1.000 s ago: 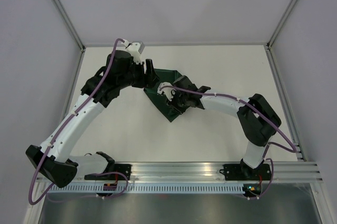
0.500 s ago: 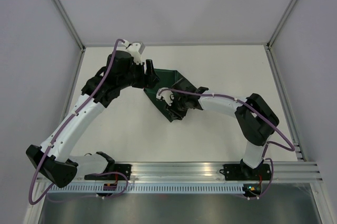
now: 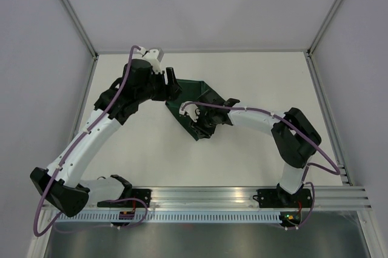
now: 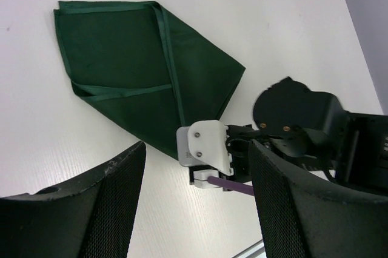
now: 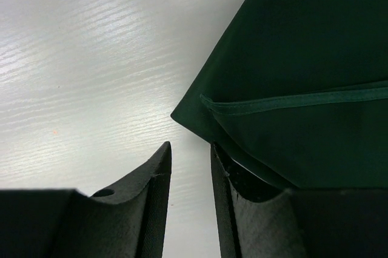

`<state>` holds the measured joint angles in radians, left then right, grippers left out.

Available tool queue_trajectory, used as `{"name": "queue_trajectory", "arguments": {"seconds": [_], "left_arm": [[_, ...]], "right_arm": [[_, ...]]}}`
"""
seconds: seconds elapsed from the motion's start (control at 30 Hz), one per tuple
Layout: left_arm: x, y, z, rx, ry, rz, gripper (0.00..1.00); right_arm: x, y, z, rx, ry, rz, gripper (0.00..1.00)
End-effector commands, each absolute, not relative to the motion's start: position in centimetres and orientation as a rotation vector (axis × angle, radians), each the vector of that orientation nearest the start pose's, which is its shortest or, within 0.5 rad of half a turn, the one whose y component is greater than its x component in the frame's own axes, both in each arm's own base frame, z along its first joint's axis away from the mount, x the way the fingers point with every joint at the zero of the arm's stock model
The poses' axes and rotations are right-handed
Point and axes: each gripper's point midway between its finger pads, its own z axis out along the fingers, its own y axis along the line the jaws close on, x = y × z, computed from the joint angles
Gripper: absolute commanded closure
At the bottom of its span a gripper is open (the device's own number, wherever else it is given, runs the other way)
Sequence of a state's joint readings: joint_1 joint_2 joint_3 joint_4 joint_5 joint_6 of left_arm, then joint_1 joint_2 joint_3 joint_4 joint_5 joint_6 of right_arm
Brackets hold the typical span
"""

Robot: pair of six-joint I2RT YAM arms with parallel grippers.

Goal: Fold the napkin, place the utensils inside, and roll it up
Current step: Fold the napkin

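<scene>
The napkin (image 4: pixel 133 58) is dark green cloth with stitched hems, folded into an uneven, layered shape. It lies flat on the white table (image 4: pixel 273 16).

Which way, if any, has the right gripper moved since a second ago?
Yes: the right gripper crept toward the napkin's near corner and the base rail.

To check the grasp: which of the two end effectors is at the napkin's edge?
The right end effector: nearly closed, it meets the edge of the dark green napkin. The left end effector hangs wide open, apart from it.
</scene>
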<state>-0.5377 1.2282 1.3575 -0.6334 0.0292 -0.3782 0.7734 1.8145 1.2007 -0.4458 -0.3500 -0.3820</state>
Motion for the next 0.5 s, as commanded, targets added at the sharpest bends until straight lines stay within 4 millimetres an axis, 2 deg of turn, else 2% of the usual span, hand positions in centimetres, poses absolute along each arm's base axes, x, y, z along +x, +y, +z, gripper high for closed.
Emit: {"name": "queue_trajectory", "arguments": {"seconds": [0.0,0.03,0.17,0.23,0.3,0.33,0.37,0.4,0.43,0.47], "left_arm": [[31.7,-18.3,30.4,-0.039,2.083,-0.567,0.27],[32.1,-17.8,30.4,-0.078,2.075,-0.568,0.29],[33.2,-15.5,28.0,-0.272,2.075,-0.578,0.36],[33.5,-15.0,27.0,-0.322,2.072,-0.574,0.39],[34.0,-14.3,25.0,-0.397,2.087,-0.557,0.44],[34.1,-14.3,23.2,-0.416,2.123,-0.544,0.49],[34.5,-14.1,22.6,-0.451,2.122,-0.533,0.52],[34.7,-14.0,21.7,-0.474,2.135,-0.520,0.56],[34.8,-13.9,20.4,-0.490,2.158,-0.504,0.65],[35.2,-13.9,19.0,-0.516,2.182,-0.487,0.69]], "right_arm": [[27.6,32.3,9.6,-1.486,2.051,0.591,0.61],[28.2,32.2,10.5,-1.463,2.044,0.584,0.61],[31.2,30.2,12.7,-1.341,2.058,0.518,0.60],[33.8,28.5,13.5,-1.246,2.085,0.471,0.58],[36.4,26.4,13.6,-1.131,2.141,0.408,0.56],[37.7,25.9,13.5,-1.101,2.159,0.386,0.54],[38.9,24.6,13.3,-1.057,2.185,0.361,0.52],[39.8,24.0,13.0,-1.025,2.201,0.344,0.50],[41.0,23.6,12.4,-1.004,2.217,0.324,0.49],[41.6,23.3,12.1,-0.987,2.229,0.318,0.48]]}}
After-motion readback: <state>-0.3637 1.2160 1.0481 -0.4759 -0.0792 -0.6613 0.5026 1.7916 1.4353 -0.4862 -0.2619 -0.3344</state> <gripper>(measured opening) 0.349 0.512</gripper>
